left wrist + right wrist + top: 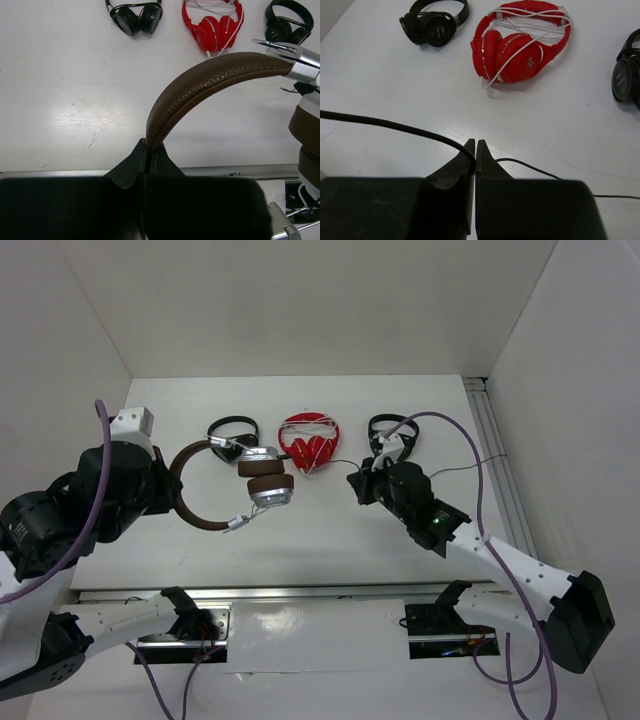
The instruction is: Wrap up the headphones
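Observation:
The headphones [262, 480], with a dark brown headband [200, 85], brown ear pads and silver cups, hang above the table left of centre. My left gripper [149, 146] is shut on the headband's left end, and the cups [307, 125] hang at the right edge of that view. My right gripper [475, 150] is shut on the thin dark cable [380, 122], which runs in from the left and trails away over the table on the right. In the top view the right gripper [356, 485] sits right of the cups, near the red pair.
A red pair with white cord [309, 443] lies at the back centre. Two small black pairs [232, 432] [390, 430] flank it. A metal rail [495, 460] runs along the right side, and a metal strip [300, 592] marks the near edge. White walls enclose the table.

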Robot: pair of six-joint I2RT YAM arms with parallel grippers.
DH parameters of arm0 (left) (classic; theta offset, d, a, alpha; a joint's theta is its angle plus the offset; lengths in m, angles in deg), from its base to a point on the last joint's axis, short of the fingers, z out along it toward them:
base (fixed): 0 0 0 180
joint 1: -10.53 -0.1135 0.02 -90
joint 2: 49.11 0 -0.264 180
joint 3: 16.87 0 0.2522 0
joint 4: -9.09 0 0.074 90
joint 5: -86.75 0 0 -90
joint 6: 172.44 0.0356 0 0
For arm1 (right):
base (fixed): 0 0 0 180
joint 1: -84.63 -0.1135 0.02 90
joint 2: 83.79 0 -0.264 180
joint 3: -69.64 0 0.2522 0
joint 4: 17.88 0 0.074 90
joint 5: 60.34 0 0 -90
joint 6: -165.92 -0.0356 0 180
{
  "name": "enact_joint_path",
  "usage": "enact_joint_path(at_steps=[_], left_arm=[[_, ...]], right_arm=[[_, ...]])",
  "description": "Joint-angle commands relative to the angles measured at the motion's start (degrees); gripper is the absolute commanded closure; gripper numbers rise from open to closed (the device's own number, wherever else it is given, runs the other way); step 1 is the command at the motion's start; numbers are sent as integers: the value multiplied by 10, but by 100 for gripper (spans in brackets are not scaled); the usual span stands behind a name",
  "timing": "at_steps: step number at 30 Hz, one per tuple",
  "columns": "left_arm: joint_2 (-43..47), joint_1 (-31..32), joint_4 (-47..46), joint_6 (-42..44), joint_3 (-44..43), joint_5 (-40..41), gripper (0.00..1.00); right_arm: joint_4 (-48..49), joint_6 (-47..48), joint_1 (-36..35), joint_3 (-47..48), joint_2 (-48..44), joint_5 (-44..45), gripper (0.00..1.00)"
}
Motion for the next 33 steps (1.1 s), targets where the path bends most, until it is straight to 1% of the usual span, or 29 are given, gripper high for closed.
enact_joint_path(at_steps=[1,3,4,5,7,8,9,10,11,12,13,14,15,16,18,19,21,24,26,28,29,30,32,33], left_arm=[[10,-3,-28,-3,17,25,100],[15,-3,-28,-3,38,55,100],[22,-3,-36,2,52,61,100],[22,-3,-57,10,83,61,100],[29,-3,-88,32,116,54,100],[37,-3,-104,55,145,44,100],[43,-3,-140,69,158,17,100],[43,-3,-156,97,169,1,100],[48,-3,-170,108,186,-15,100],[54,-3,-181,118,192,-33,100],[60,-3,-214,131,201,-68,100],[65,-3,-227,157,219,-83,100],[71,-3,-239,168,227,-95,100],[78,-3,-256,189,234,-117,100],[78,-3,-262,199,252,-146,100],[78,2,-262,199,252,-155,100],[78,8,-275,212,270,-184,100],[56,19,-286,232,278,-263,100],[41,19,-291,245,278,-296,100],[34,25,-291,254,278,-331,100],[34,31,-291,260,278,-369,100],[28,31,-291,267,271,-389,100],[28,37,-297,273,271,-423,100],[28,37,-297,273,271,-423,100]], right_arm=[[22,-14,3,-12,-32,-26,100],[6,-19,3,-12,-56,-20,100],[-13,-25,3,-12,-84,-15,100],[-24,-25,3,-12,-101,-10,100],[-48,-30,3,-7,-144,4,100],[-77,-30,3,0,-157,4,100],[-92,-30,3,19,-167,4,100],[-119,-23,3,30,-180,4,100],[-131,-16,3,42,-180,-7,100],[-145,-9,3,73,-180,-40,100],[-158,6,3,89,-175,-61,100],[-184,15,3,105,-175,-82,100],[-198,26,3,135,-164,-124,100],[-225,46,3,149,-153,-139,100],[-245,67,3,175,-147,-176,100],[-252,85,3,175,-147,-176,100],[-264,91,3,182,-153,-176,100],[-269,116,-2,193,-158,-213,100],[-281,130,-2,200,-151,-227,100],[-288,137,-2,205,-143,-218,100],[-293,137,-2,205,-143,-211,100],[-294,137,-12,205,-143,-211,100],[-280,137,-23,194,-150,-194,100],[-269,137,-23,186,-155,-189,100]])
